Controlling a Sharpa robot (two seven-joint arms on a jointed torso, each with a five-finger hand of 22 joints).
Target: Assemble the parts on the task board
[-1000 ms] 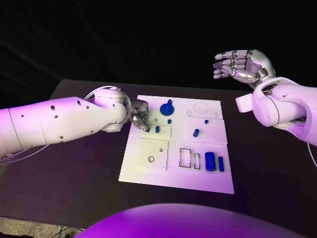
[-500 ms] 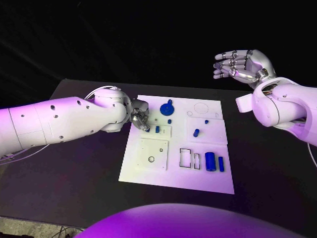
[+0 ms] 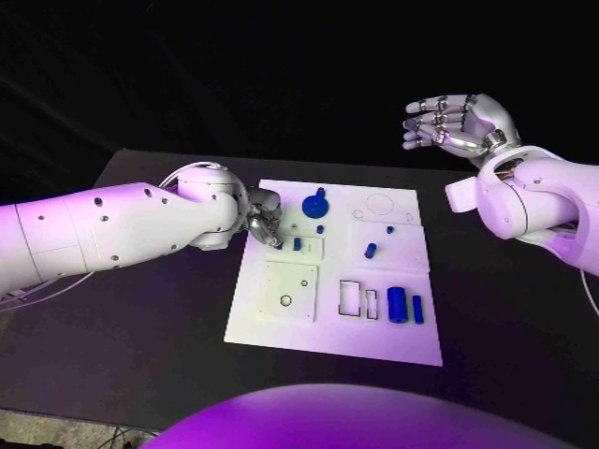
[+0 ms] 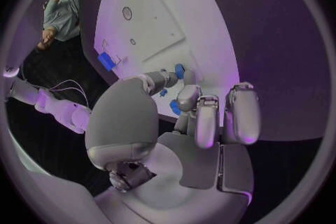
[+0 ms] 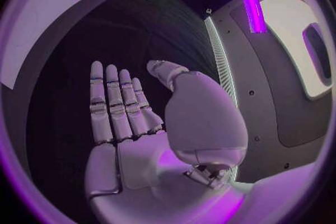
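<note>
Black table [image 3: 152,309] before us, with the white board [image 3: 329,323] lying in its middle. From the head view our left hand [image 3: 260,218] is down at the board's far-left part, fingers bent beside a small blue peg [image 3: 297,244]; we cannot tell whether they grip anything. Our right hand [image 3: 455,123] hangs raised beyond the board's far right corner, part open and holding nothing. A round blue knob [image 3: 316,204] sits near the far edge — two blue bars [image 3: 406,306] lie nearer us.

At the left wrist, fingers [image 4: 210,117] curl above the board [image 4: 150,28], blue bits just past them.

At the right wrist, the hand [image 5: 150,123] is part open, fingers close together.
</note>
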